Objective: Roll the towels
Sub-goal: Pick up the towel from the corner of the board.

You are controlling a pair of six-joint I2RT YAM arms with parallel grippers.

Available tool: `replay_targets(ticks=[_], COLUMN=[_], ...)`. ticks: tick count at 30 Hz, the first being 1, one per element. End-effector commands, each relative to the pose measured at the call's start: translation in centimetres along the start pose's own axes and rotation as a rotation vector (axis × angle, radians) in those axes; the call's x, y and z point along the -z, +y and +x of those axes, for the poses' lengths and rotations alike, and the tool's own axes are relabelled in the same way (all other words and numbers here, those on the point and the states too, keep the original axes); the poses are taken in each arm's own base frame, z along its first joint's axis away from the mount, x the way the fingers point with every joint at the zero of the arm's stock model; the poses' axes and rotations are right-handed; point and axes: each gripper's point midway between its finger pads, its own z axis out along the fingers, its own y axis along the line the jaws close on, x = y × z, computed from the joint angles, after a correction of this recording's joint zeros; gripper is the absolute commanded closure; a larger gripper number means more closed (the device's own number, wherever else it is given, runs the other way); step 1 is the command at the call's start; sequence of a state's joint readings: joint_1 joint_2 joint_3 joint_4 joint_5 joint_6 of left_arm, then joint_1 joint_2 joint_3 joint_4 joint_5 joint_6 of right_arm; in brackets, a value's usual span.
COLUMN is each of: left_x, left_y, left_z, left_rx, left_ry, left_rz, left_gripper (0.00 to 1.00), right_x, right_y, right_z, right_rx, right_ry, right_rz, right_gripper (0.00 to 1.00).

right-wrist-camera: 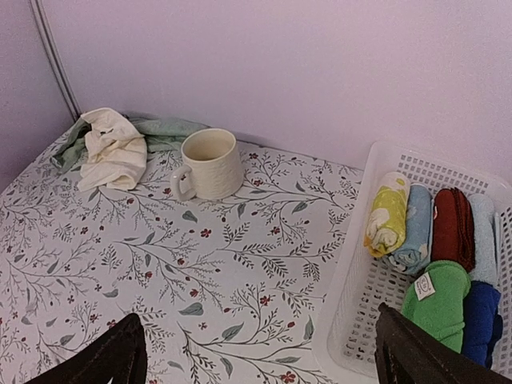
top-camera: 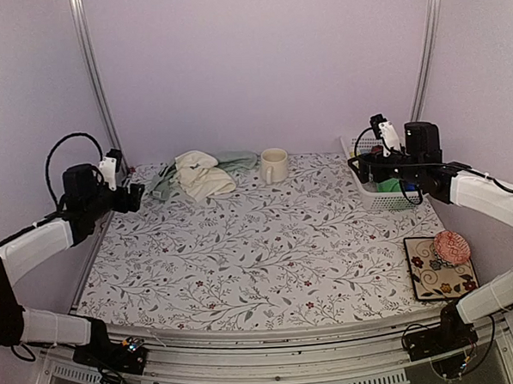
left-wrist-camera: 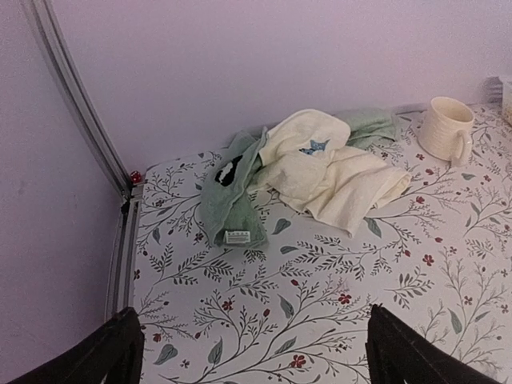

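Black left end effector and right end effector gape released, empty; crumpled cream towel overlaps pale sage-green towel in the far-left corner of the floral table; one pinch risks lifting both.

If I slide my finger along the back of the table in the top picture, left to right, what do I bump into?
Cream towel → mug → white basket. The green towel sticks out both sides of the cream one, so it is skipped.
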State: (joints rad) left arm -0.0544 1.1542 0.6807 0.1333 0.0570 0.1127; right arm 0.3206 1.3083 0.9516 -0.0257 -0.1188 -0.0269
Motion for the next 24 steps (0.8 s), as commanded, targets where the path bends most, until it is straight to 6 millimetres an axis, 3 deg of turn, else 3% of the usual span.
replay_targets(ticks=[1,3,5,9,12,18,23,24], left_x=[-1.4,-2.1,-2.7,-4.5,-6.9,-13.3,-18.6,-19.8], left_y=[0.6,0.8,1.1,1.6,1.8,2.0,0.3,-0.6], left_z=[-3.5,-4.4,-5.2,-6.1,-6.2,-5.7,-3.0,-1.2], left_rx=[-0.052,-0.048,-0.050,-0.075,-0.076,-0.056,-0.008,-0.010], left_ry=[-0.071,-0.079,-0.091,-0.094,-0.047,0.021,0.111,0.152], left_rz=[0.021,0.023,0.019,0.013,0.023,0.060,0.144,0.163], left_gripper=[0.03,0.03,0.03,0.03,0.03,0.03,0.03,0.03], right_x=[0.1,0.4,0.6,1.1,0.8,-2.8,-6.1,-6.5], right_y=[-1.7,-3.6,-4.1,-3.7,-3.4,-0.6,1.8,2.1], right_z=[-5.1,-5.7,-6.1,-6.7,-6.5,-5.4,-3.1,-2.7], right_rx=[-0.037,-0.066,-0.069,-0.053,-0.056,-0.082,-0.097,-0.091], right_ry=[-0.149,-0.166,-0.172,-0.194,-0.213,-0.161,-0.064,-0.048], right_rz=[0.128,0.242,0.248,0.213,0.187,0.119,0.098,0.102], right_gripper=[0.01,0.01,0.01,0.01,0.01,0.01,0.01,0.01])
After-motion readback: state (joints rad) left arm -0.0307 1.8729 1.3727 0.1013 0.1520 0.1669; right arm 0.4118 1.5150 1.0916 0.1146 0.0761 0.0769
